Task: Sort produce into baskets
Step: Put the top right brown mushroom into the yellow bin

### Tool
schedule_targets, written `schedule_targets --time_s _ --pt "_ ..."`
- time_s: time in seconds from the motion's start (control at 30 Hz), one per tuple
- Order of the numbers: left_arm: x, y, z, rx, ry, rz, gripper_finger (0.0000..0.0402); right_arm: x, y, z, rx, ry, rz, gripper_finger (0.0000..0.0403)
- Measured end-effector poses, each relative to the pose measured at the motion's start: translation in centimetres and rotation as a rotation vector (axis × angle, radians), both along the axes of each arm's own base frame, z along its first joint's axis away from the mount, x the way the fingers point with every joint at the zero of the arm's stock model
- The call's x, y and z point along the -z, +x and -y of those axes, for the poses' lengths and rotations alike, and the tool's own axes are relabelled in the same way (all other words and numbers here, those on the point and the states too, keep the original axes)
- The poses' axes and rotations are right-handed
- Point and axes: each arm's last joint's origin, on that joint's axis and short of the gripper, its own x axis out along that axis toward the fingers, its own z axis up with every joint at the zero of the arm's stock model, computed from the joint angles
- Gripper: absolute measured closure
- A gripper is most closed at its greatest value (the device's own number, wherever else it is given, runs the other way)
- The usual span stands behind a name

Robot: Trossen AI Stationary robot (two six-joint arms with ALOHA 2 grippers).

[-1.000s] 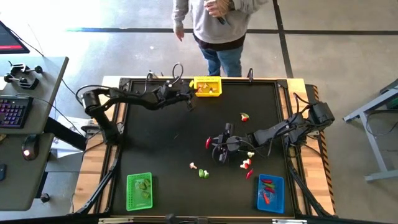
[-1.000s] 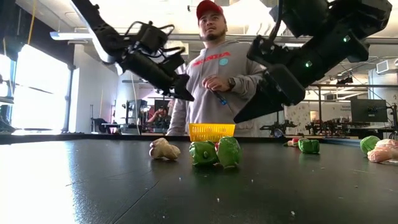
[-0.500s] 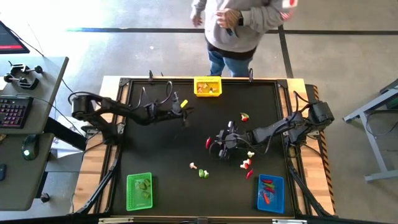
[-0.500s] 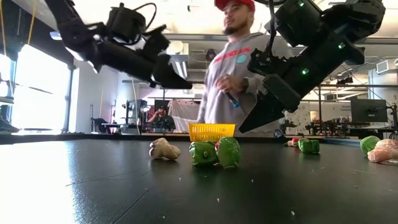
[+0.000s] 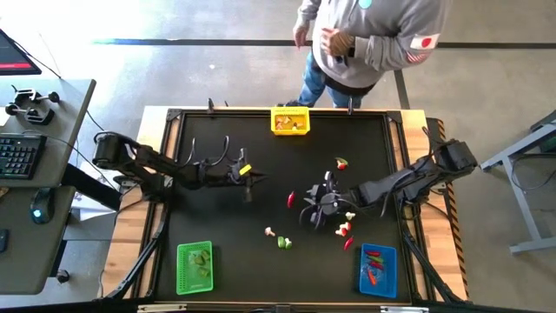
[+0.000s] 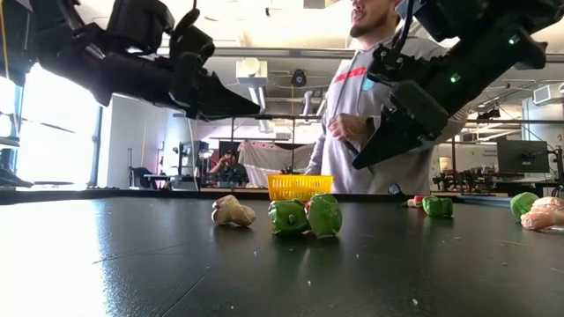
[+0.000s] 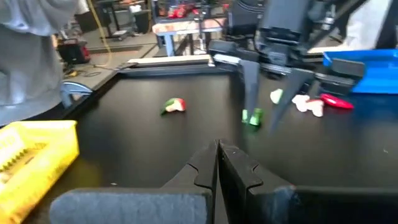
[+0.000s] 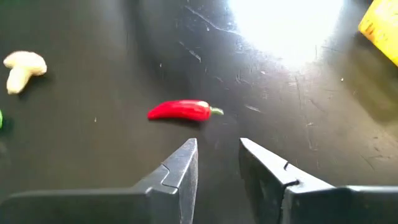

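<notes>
right claw: hovering mid-frame beside red chili, fingers slightly apart, holding nothing
left claw: hanging left-centre, closed, empty

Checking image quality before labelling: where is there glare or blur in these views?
Right wrist view: a bright glare patch on the mat beyond the red chili. Low view: windows and ceiling blown out, both arms nearly silhouettes, the peppers sharp. Left wrist view: the yellow basket at the edge is soft.

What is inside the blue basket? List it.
The blue basket holds red pieces, apparently chili peppers, near its middle. Anything beneath them is hidden; the exact count is unclear.
</notes>
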Motion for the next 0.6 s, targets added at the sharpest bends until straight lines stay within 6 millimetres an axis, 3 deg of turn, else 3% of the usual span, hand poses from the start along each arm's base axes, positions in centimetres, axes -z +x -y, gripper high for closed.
schedule_targets --time_s 0.17,0.37,0.6 --pt "-0.6 0.2 0.2 0.021 0.067 0.019 0.0401 -0.4 -0.5 0.3 0.004 -0.007 -0.027 0.0255" --pt "-1.3 0.4 0.0 0.013 0.069 0.044 0.0401 -2.3 -1.1 1.3 0.106 0.057 -0.037 0.019" --pt "-1.1 0.3 -1.7 -0.054 0.002 0.034 0.0401 -4.4 -1.5 2.7 0.229 0.086 -0.129 0.0174"
